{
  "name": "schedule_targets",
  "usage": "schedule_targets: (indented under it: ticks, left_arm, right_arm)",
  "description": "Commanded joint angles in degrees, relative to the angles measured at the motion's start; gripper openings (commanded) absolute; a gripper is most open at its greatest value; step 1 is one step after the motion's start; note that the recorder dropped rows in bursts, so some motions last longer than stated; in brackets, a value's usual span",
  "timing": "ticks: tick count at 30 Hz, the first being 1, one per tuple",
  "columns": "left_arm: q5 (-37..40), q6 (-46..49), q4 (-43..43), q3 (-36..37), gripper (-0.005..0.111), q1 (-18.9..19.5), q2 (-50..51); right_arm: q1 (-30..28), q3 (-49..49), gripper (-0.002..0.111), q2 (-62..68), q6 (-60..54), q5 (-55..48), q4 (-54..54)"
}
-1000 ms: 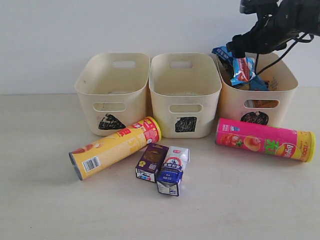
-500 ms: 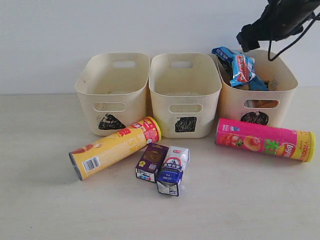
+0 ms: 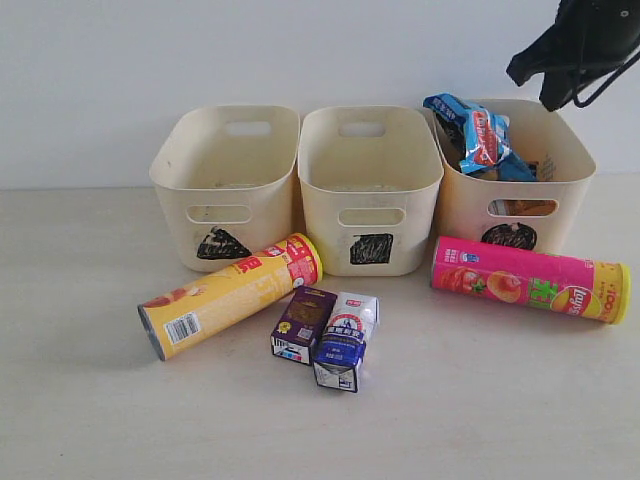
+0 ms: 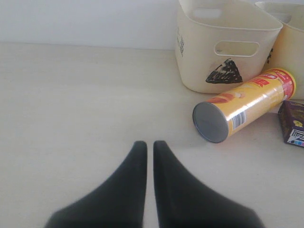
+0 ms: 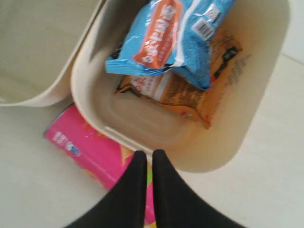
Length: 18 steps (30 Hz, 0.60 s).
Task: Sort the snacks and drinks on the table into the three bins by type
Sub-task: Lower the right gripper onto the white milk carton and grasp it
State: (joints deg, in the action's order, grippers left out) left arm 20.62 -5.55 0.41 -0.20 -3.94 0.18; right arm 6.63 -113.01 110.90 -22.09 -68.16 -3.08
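Note:
Three cream bins stand in a row: triangle bin (image 3: 225,180), square bin (image 3: 370,190), circle bin (image 3: 545,185). Blue packets (image 3: 478,135) and an orange-brown bag (image 5: 190,95) lie in the circle bin (image 5: 228,142). On the table (image 3: 90,400) lie the yellow tube (image 3: 230,295), the pink tube (image 3: 530,278), the purple carton (image 3: 303,323) and the white-blue carton (image 3: 345,342). My right gripper (image 5: 148,153) is shut and empty, high above the circle bin's front rim; in the exterior view it (image 3: 535,75) hangs at the top right. My left gripper (image 4: 147,144) is shut, empty, over bare table near the yellow tube (image 4: 242,111).
A plain white wall (image 3: 200,60) rises behind the bins. The triangle bin (image 4: 223,47) and square bin hold nothing that I can see. Bare table (image 4: 71,104) stretches left of the yellow tube, and the purple carton (image 4: 293,121) shows at the left wrist view's edge.
My right gripper has let the blue packet drop into the circle bin, risen up and to the right, and closed its jaws. The left gripper has not moved.

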Motion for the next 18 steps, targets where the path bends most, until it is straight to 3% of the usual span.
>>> schedule_targets:
  ticks: [1,10,18]
  left_arm:
    - [0.03,-0.48,0.29,0.2,0.004,0.16,-0.18]
    - [0.03,-0.48,0.29,0.2,0.004,0.16,-0.18]
    - [0.03,-0.48,0.29,0.2,0.004,0.16,-0.18]
  right_arm:
    - [0.33,-0.27,0.0,-0.77,-1.62,-1.81,-5.4]
    - [9.0,7.35,0.0,-3.01,-2.31,-1.81,-6.22]
    - [22.41,17.42,0.0,-3.01,3.22,0.51,-6.9]
